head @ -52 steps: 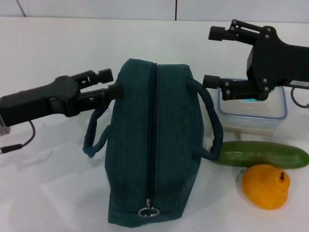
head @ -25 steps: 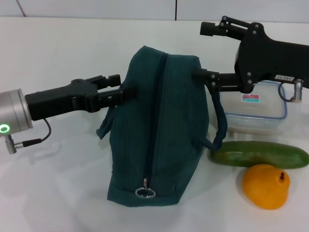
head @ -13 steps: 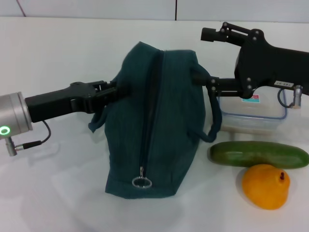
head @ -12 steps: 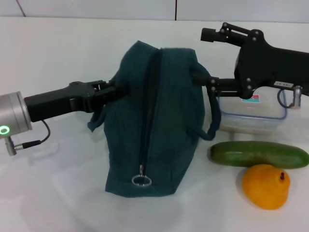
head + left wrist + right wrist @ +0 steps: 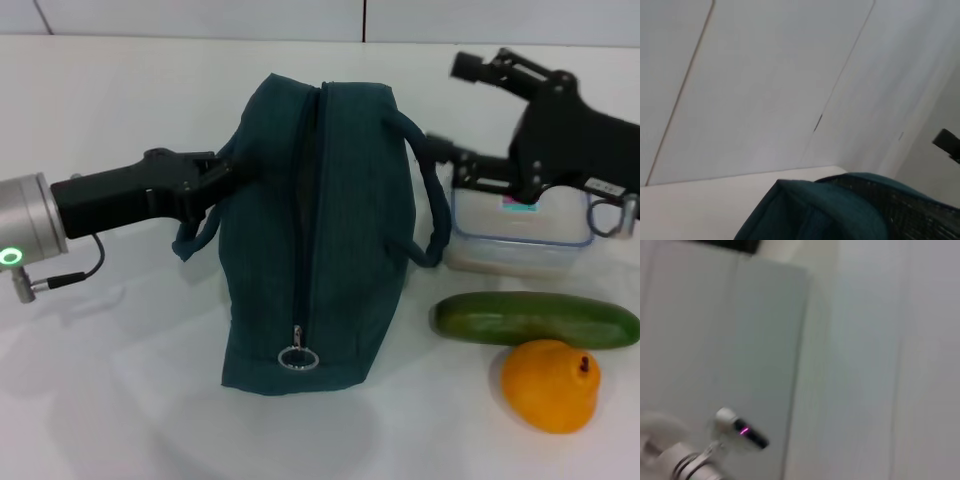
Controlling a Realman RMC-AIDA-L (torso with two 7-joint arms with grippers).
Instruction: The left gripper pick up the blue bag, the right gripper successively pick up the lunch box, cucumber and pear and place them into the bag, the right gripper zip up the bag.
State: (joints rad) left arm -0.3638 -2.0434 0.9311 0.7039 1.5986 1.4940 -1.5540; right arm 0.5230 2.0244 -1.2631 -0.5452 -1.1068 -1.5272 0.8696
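The blue bag (image 5: 320, 220) stands on the white table (image 5: 110, 400), its zipper open, with the ring pull (image 5: 297, 358) at the near end. My left gripper (image 5: 220, 172) comes in from the left and is shut on the bag's left handle, close to the bag's side. Its wrist view shows only the bag's fabric (image 5: 840, 210) below a wall. My right gripper (image 5: 455, 108) hovers open just right of the bag's right handle (image 5: 430, 200), above the lunch box (image 5: 515, 235). In front of the box lies the cucumber (image 5: 535, 318), and the pear (image 5: 550, 385) sits nearest me.
A pale panelled wall runs behind the table's far edge. The right wrist view shows only wall panels and a small device with a pink light (image 5: 742, 432). Bare table surface lies to the front left of the bag.
My right gripper has drawn back to the right, off the bag's right handle. The bag has shifted and sits straighter. The left gripper has closed on the left handle.
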